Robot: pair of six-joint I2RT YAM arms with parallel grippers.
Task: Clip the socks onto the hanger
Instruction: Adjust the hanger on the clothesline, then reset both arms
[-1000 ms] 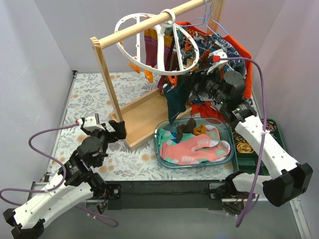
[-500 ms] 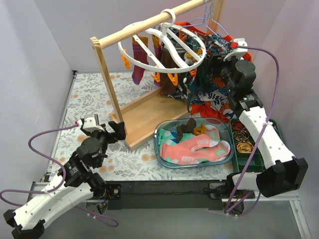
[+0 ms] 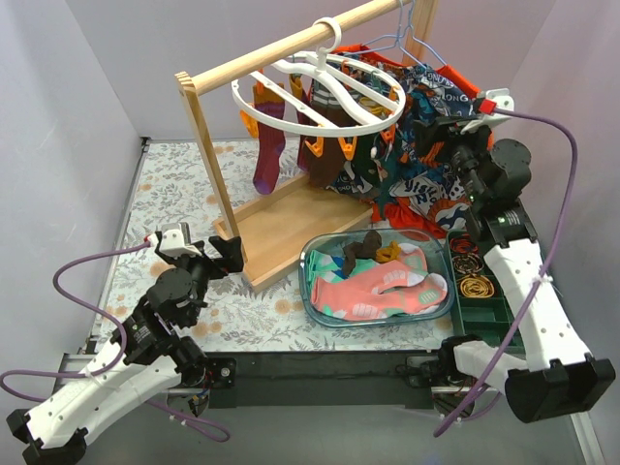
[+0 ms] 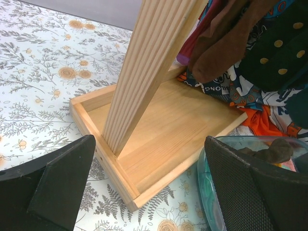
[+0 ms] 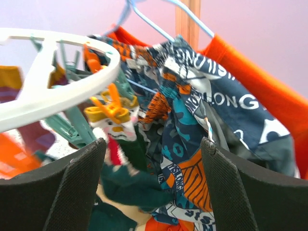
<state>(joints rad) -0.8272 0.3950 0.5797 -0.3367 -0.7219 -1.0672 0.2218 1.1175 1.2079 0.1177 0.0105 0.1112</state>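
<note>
Right claw (image 5: pixel 153 144), spread wide and empty, faces the hanger (image 5: pixel 48 98) just ahead-left, socks (image 5: pixel 126 188) dangling below it; left claw (image 4: pixel 149 143), equally wide, sits low, farther off.

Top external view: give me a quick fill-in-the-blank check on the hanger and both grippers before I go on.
1. The hanger hangs by its hook on the wooden ____.
2. Its clips are coloured ____.
3. The left gripper, beside the wooden base, is ____ and holds nothing.
4. The right gripper, open, faces the patterned ____.

Missing words: rail; orange; open; shirt.
</note>
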